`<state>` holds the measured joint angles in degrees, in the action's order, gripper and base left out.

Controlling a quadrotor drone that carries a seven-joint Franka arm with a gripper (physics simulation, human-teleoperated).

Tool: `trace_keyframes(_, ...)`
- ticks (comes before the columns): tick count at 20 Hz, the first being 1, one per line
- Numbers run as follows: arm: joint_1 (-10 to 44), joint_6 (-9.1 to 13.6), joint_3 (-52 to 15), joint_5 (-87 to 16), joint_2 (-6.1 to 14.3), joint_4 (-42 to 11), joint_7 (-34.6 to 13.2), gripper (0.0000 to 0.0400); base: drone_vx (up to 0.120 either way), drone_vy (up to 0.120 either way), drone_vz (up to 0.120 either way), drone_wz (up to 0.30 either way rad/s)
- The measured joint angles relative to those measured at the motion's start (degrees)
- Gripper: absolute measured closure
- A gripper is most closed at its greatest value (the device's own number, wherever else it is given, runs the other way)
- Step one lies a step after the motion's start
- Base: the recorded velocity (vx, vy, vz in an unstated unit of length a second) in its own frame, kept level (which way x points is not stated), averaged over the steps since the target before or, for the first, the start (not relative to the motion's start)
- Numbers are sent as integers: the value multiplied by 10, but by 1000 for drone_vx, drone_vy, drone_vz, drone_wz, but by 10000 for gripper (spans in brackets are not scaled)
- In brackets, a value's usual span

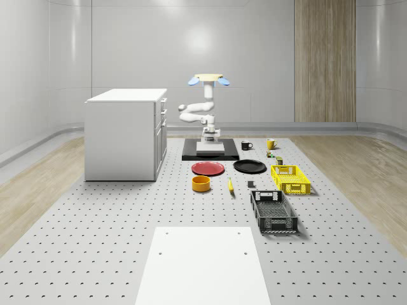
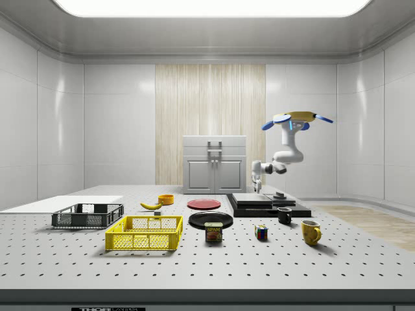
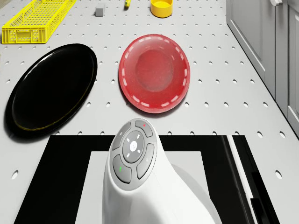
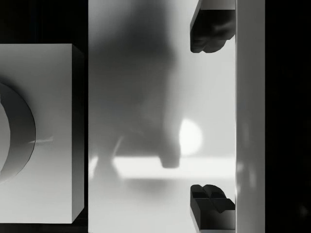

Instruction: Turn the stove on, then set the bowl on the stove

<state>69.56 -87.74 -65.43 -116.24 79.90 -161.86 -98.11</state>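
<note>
wrist view: end effector (image 4: 212, 116) spread wide just above the stove (image 4: 160, 97); drone (image 1: 208, 80) hovers over it.

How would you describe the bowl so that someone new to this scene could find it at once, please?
Start at the white cabinet on the perforated table. Beside its front corner lies a red plate, and just in front of that stands the bowl. It is the only small, round, orange-yellow, straight-walled dish; the plates nearby are flat.
</note>
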Motion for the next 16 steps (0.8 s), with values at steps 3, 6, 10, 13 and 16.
trace_keyframes(3,0,-1,0,0,1,0,0,0,120,0,0,0)
trace_keyframes(6,1,-2,0,1,2,0,-1,0,120,0,0,0)
trace_keyframes(10,1,-2,-1,1,3,0,-1,0,120,0,0,0)
trace_keyframes(13,2,-3,-1,2,3,0,-1,0,120,0,0,0)
trace_keyframes(16,2,-4,-1,2,4,0,-1,0,120,0,0,0)
